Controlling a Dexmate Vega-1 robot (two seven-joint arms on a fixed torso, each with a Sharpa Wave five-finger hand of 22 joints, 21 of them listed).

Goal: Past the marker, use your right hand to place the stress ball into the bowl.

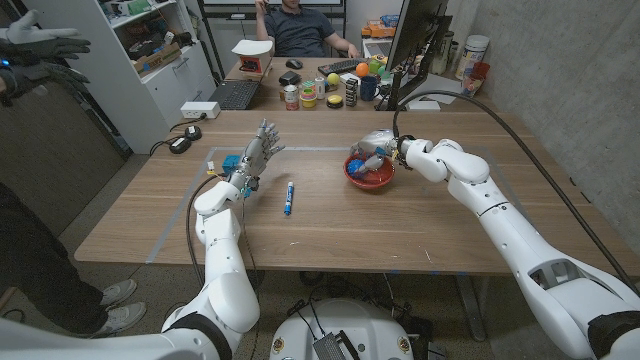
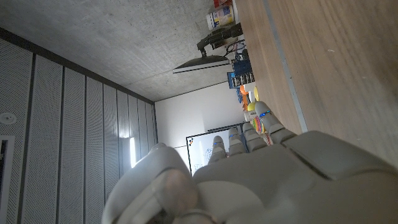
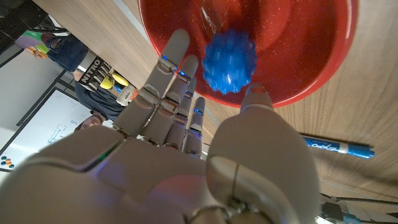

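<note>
Right hand (image 1: 378, 148) over the red bowl (image 1: 369, 181), stress ball (image 3: 229, 60) at its fingertips.

From the head camera most of the ball shows beside the hand; the right wrist view shows the blue spiky ball over the bowl's inside, between thumb and fingers (image 3: 176, 48), though whether they grip it is unclear. The marker (image 1: 289, 198) lies mid-table. The left hand (image 1: 256, 153) stands upright, fingers spread, empty.

"nitro" on black box (image 3: 93, 66); marker (image 3: 339, 148) print unreadable.
</note>
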